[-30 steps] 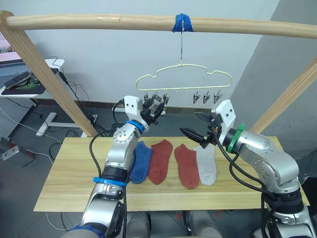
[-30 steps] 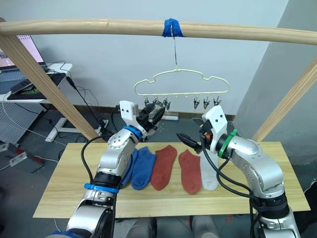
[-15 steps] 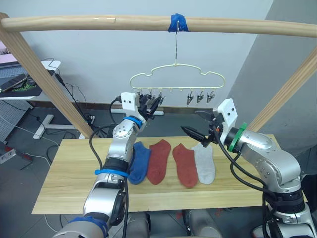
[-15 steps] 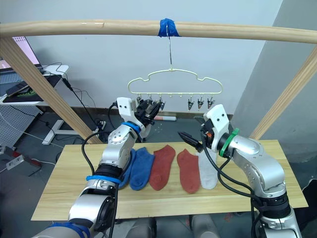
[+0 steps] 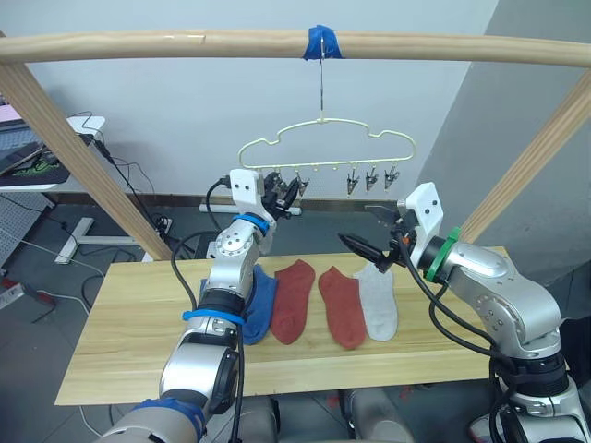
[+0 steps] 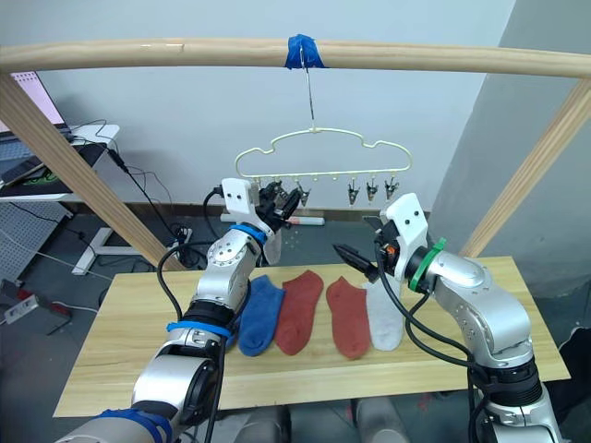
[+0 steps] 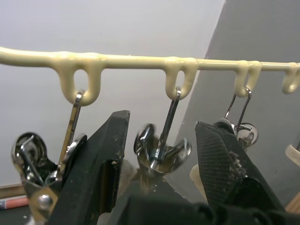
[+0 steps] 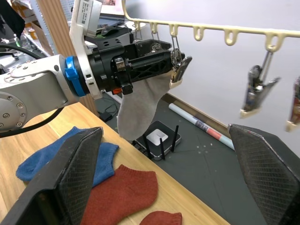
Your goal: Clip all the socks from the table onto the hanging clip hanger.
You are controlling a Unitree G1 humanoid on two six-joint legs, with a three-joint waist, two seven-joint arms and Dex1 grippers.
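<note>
L gripper [image 7: 159,154] at clip hanger [image 5: 323,138], jaws apart round a clip, grey sock [image 8: 140,105] hanging.
R gripper [image 5: 369,245] jaws apart over table [image 5: 129,323] far edge; I can't see sock's top.

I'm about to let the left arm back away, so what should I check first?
1. Grey sock raised to the hanger: ok, it hangs at the left gripper.
2. Clip biting the sock: cannot tell.
3. Hanger hooked on the pole: ok.
4. Right gripper out of the way: ok, open and holding nothing, above the table.
5. Free clips for later socks: ok, three hang bare on the right.
6. Table socks all hung: not ok, several lie there.
</note>
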